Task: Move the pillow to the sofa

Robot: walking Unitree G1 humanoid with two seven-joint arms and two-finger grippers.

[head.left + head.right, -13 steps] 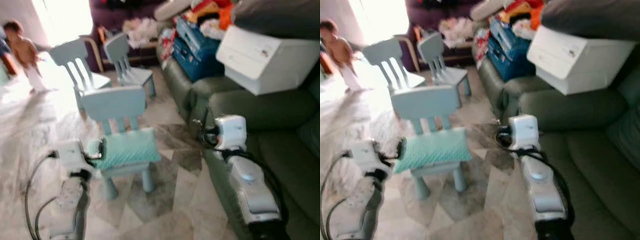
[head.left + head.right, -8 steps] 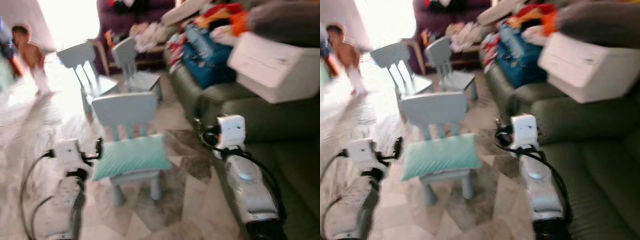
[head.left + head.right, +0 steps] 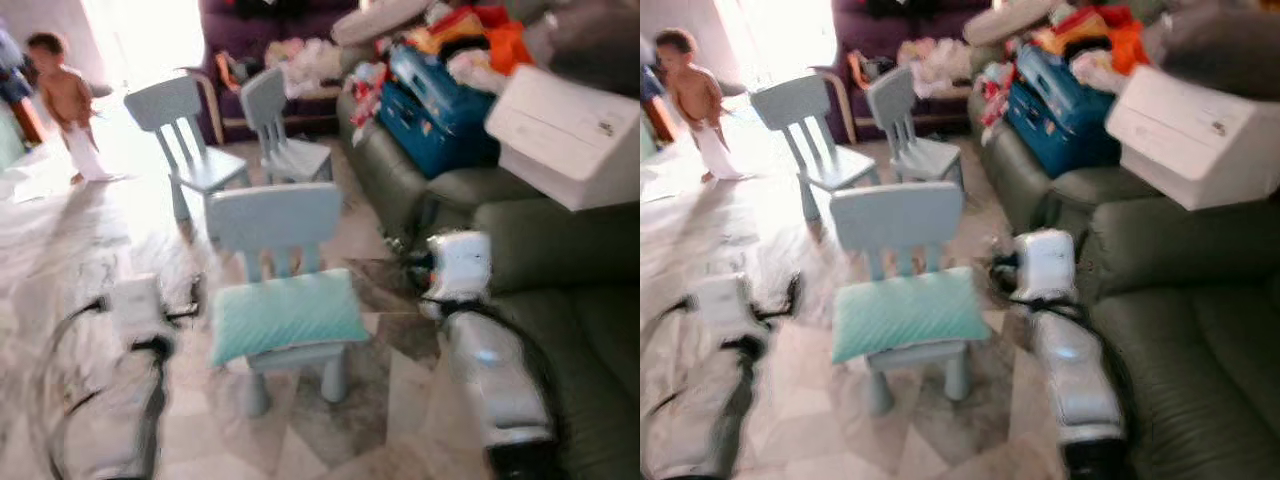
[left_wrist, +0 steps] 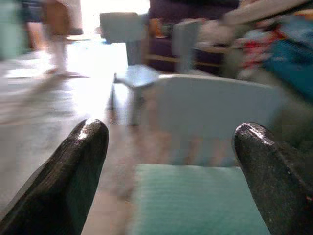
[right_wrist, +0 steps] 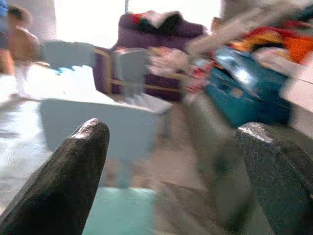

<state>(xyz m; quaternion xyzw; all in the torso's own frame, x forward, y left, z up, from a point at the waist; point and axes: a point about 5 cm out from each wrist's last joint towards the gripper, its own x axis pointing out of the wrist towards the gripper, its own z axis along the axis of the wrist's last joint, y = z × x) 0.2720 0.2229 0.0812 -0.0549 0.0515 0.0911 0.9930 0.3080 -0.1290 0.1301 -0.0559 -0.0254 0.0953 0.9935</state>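
A teal pillow (image 3: 288, 315) lies flat on the seat of a small light-blue chair (image 3: 275, 218) on the tiled floor. My left gripper (image 3: 195, 297) hangs just left of the pillow's edge, a little apart from it. In the left wrist view its fingers (image 4: 83, 161) stand wide open with the pillow (image 4: 195, 203) low between them. My right gripper (image 3: 998, 272) is held to the right of the chair, open and empty, beside the green sofa (image 3: 570, 310). The right wrist view shows the pillow (image 5: 120, 210) below the spread fingers (image 5: 73, 166).
Two more light-blue chairs (image 3: 185, 130) (image 3: 285, 135) stand behind. A white box (image 3: 565, 135), a blue bag (image 3: 430, 110) and piled clothes crowd the sofa's far end. A child (image 3: 65, 100) stands at the far left. A purple sofa (image 3: 270, 25) lines the back.
The whole picture has shifted and stays blurred, so the camera is moving. The chair with the pillow now sits more to the right in view. Both grippers keep their open pose.
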